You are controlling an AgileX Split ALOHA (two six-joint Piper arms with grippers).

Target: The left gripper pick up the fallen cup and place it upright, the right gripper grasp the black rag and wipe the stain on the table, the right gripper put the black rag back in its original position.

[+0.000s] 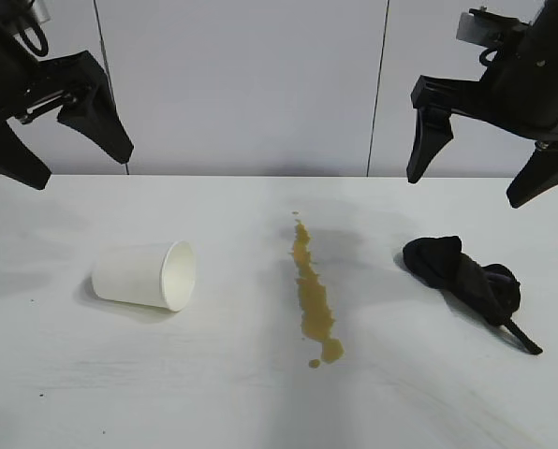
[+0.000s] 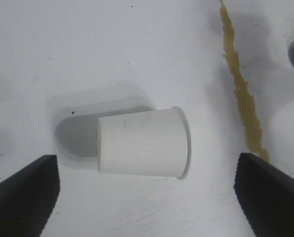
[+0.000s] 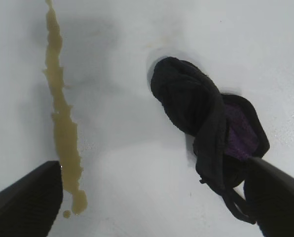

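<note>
The white paper cup (image 1: 146, 275) lies on its side at the left of the white table (image 1: 213, 402), its mouth turned toward the stain (image 1: 312, 295), a long yellowish-brown streak with droplets at its near end. The black rag (image 1: 462, 276) is bunched at the right, its thin tail pointing to the front right. My left gripper (image 1: 82, 170) hangs open high above the cup, holding nothing. My right gripper (image 1: 464, 191) hangs open above the rag, also holding nothing. In the left wrist view the cup (image 2: 142, 143) lies below the wide-apart fingers (image 2: 23, 197). The right wrist view shows the rag (image 3: 196, 108) and the stain (image 3: 63, 123).
A pale panelled wall (image 1: 260, 84) stands behind the table's far edge. The stain (image 2: 243, 98) runs between cup and rag. Bare tabletop lies in front of all three.
</note>
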